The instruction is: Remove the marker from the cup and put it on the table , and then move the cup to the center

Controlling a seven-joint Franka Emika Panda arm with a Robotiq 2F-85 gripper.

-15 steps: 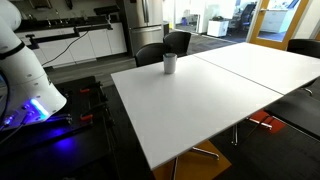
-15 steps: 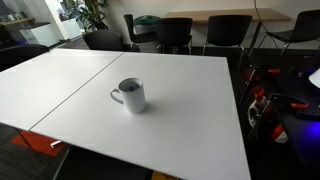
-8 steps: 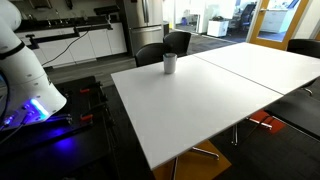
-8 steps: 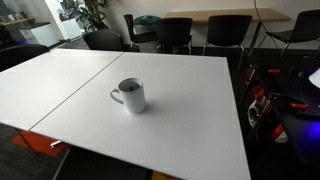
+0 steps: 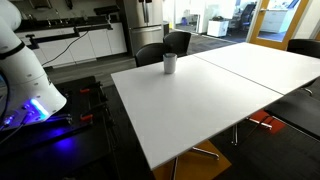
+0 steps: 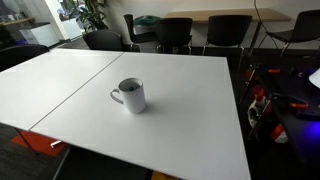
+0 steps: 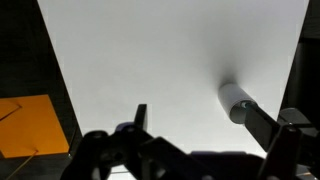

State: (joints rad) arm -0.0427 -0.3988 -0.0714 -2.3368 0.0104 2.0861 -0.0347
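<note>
our black gripper [image 7: 216,118], fingers [image 7: 140,118] wide, over the smooth white tabletop [image 6: 190,110]; small grey-white mug [image 6: 130,95] there, black chairs [image 6: 180,32] beyond

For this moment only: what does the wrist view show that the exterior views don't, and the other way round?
Only the wrist view: the gripper, jaws wide open with nothing between them, looking down on the table. Only the exterior views: the robot's white body beside the table and the black chairs behind it. Shared: the white table and the cup standing on it. The marker cannot be made out in any view.
</note>
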